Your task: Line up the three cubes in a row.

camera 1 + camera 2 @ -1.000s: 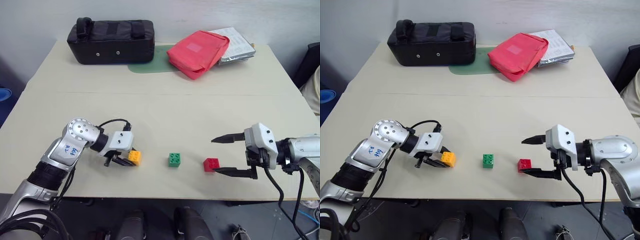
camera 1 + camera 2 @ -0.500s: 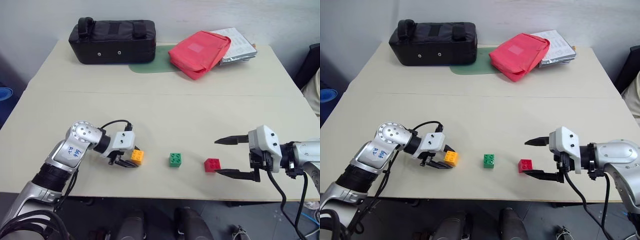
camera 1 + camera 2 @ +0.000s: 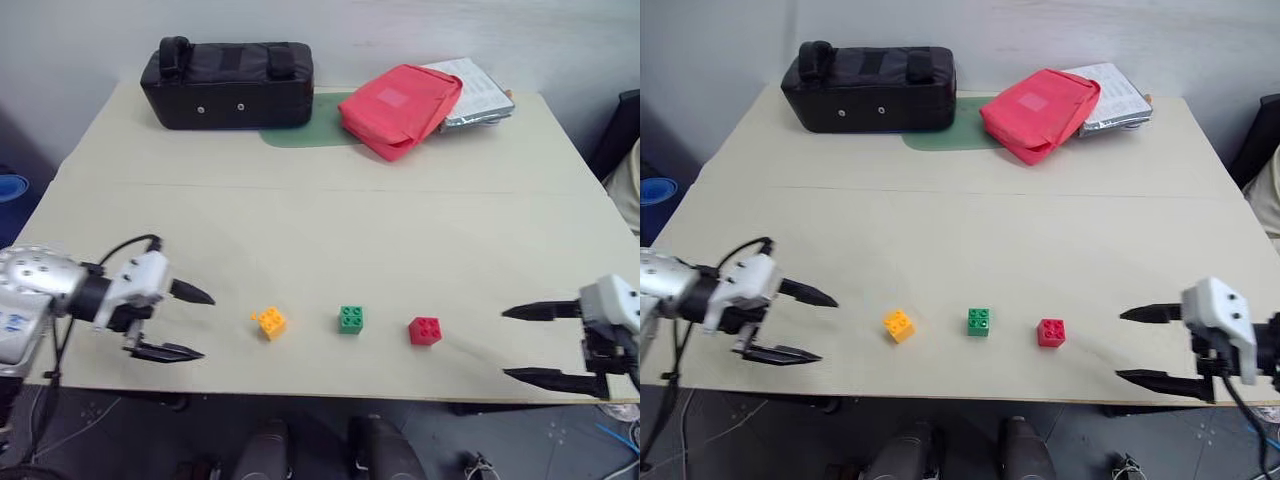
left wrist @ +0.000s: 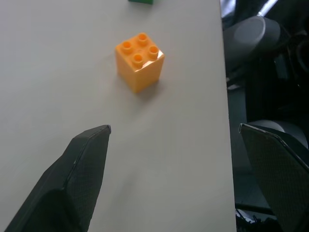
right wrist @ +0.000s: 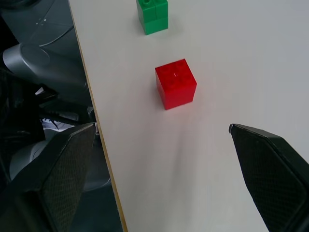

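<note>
I see the wide beige table (image 3: pixel 330 230) carrying everything. At its far edge, around eleven o'clock from the centre, sits a long black fabric case with carry straps (image 3: pixel 227 83); it is closed, so I cannot tell what it holds, and I read no label on it. Beside it at about one o'clock lies a red fabric pouch (image 3: pixel 399 106), also closed, resting partly on a flat green mat (image 3: pixel 300 130) and partly on a stack of printed papers in a silvery sleeve (image 3: pixel 472 91). The print on those papers is too small for me to read. The mat is mostly hidden under the case and the pouch.

My left end effector (image 3: pixel 186 323) hangs over the near edge at about eight o'clock, its two black fingers spread wide apart with nothing between them. My right end effector (image 3: pixel 527 343) sits at about four o'clock, cut off by the picture's edge, fingers likewise wide apart and holding nothing.

Between them, near the front edge, the small studded orange-yellow plastic brick (image 3: pixel 270 322), the green studded brick (image 3: pixel 350 319) and the red studded brick (image 3: pixel 424 330) stand in a row from nine to three o'clock, spaced apart; the orange-yellow one is turned slightly askew.
</note>
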Controlling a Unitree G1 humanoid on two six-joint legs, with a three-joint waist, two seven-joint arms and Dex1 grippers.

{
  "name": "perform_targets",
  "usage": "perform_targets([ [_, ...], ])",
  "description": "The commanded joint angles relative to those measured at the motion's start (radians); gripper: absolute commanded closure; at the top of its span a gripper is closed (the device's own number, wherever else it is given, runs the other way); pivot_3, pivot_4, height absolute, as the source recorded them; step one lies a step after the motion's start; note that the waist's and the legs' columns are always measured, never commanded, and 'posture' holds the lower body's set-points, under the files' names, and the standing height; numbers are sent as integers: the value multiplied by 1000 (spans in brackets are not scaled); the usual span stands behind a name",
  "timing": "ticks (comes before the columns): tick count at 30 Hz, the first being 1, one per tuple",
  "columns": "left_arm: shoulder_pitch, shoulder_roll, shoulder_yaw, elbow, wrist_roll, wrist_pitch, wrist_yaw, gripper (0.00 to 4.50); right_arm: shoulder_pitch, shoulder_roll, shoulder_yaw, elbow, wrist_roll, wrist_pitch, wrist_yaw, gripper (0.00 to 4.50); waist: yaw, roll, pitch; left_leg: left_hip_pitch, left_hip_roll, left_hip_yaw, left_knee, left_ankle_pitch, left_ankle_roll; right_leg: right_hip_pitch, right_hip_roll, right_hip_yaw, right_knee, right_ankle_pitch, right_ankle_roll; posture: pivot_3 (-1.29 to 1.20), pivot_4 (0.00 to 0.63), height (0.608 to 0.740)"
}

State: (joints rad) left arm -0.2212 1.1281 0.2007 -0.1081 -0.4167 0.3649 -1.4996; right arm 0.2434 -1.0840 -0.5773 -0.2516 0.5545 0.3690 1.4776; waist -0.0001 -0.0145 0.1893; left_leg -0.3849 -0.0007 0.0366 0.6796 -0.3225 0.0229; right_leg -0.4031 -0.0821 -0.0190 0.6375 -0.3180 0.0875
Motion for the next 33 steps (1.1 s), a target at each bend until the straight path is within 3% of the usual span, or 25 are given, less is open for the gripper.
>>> perform_targets([
  [1,5,24,75,1,-37,4,4,14,-16,-7,-29,29,2,-30,15,0,-1,0,0,0,0,0,0,0,0,0,0,0,0,0,0,0,150,740],
  [9,-8,-53,-38,-92,17,15,141,14,-135,20,125,-15,4,-42,-58,0,-5,1,0,1,0,1,-3,2,-5,-1,1,0,0,0,-1,0,150,740],
  [14,67,-141,-78,-221,39,170,356,14,-183,28,171,-118,52,8,-103,0,-3,1,0,0,0,1,-3,2,-5,-2,1,1,1,0,0,0,150,740],
  [21,172,-234,-123,-412,24,312,538,14,-265,28,241,-222,122,93,-166,0,1,1,0,-1,0,0,-3,2,-4,-3,1,1,1,0,0,0,150,740],
  [26,171,-332,-190,-440,98,371,725,14,-329,38,304,-249,136,110,-188,0,0,1,0,-1,0,0,-2,2,-5,-2,1,1,1,0,0,0,150,740],
  [33,144,-421,-261,-413,140,364,823,14,-361,30,329,-251,137,112,-187,0,2,1,0,-1,0,0,-2,2,-5,-2,1,1,1,0,0,0,150,740],
])
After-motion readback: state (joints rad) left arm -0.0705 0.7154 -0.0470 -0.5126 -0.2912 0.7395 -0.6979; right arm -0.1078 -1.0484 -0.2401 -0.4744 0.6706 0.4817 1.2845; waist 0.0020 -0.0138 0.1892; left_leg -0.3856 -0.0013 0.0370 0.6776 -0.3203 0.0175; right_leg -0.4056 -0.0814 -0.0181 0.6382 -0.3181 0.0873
